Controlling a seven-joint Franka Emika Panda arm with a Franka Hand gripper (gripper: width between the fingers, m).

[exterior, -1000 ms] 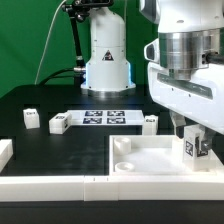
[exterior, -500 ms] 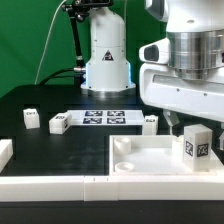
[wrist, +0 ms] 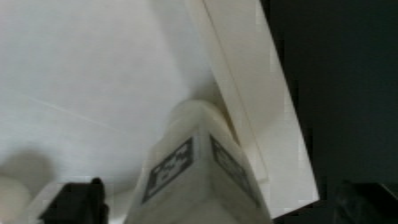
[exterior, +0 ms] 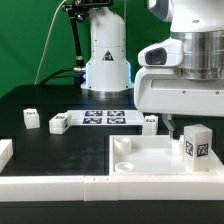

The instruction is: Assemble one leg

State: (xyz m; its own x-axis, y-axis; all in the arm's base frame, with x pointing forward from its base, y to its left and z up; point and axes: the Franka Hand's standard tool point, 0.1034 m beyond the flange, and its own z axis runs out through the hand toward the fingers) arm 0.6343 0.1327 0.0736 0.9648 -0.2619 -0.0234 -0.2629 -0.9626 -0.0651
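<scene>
A leg [exterior: 196, 146], a small white block with a marker tag on its side, stands upright in the recessed corner of the large white tray piece [exterior: 150, 156] at the exterior view's right. My gripper [exterior: 188, 122] hangs just above it, open. In the wrist view the leg [wrist: 199, 165] rises between the two dark fingertips [wrist: 79, 203], which stand wide apart and do not touch it, and the gripper [wrist: 222, 206] holds nothing.
Three more small legs [exterior: 31, 118] [exterior: 58, 123] [exterior: 150, 122] stand on the black table round the marker board [exterior: 108, 117]. Long white border bars [exterior: 50, 186] run along the front and left. The robot base [exterior: 107, 60] is at the back.
My gripper has let go of the leg and turned. The leg stays standing in the tray piece's corner.
</scene>
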